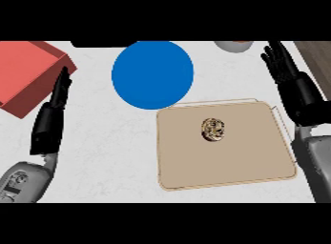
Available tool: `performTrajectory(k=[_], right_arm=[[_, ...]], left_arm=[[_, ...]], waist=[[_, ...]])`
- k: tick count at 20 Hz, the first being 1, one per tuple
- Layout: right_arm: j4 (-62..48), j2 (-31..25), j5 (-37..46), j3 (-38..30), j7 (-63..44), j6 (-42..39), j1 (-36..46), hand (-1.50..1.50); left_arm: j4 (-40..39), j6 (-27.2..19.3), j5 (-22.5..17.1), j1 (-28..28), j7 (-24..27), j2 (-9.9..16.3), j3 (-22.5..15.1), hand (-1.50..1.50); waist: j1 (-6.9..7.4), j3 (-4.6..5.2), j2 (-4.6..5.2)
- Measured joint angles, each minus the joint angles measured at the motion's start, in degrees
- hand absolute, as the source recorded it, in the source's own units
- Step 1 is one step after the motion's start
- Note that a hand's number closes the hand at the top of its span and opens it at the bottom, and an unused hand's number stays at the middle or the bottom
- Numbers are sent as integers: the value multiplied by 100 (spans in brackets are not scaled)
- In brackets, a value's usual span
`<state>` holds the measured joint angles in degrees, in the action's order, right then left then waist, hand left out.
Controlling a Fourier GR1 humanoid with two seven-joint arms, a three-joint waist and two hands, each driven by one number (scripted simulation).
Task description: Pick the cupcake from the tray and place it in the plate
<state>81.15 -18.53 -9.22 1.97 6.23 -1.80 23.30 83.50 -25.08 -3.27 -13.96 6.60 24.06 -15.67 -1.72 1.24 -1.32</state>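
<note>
While the cupcake (213,129) lies in the upper middle of the beige tray (189,167), the blue plate (152,74) just beyond the tray's far left corner holds nothing. A red box (16,71) sits at far left. The left hand (54,114) and right hand (291,78) both have straight fingers and grasp nothing, flanking tray and plate.

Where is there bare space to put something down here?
The blue plate is bare. So is most of the tray around the cupcake. Bare counter lies between the left hand and tray. The right hand crowds the tray's right edge.
</note>
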Motion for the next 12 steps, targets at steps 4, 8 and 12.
performTrajectory(k=[4, 8, 12], right_arm=[[124, 475, -723, -474, -206, 265, -11, -150], [19, 877, -811, -914, -216, 1164, -199, -150], [295, 1434, -534, -994, 431, 2554, -618, -150]], left_arm=[[-54, 159, -44, 302, 14, 193, 97, 0], [-257, 295, -56, 798, -3, 423, 119, 0], [-327, 476, -151, 1157, 71, 564, 175, 0]], waist=[[125, -82, 71], [190, -100, 106], [183, -114, 98]])
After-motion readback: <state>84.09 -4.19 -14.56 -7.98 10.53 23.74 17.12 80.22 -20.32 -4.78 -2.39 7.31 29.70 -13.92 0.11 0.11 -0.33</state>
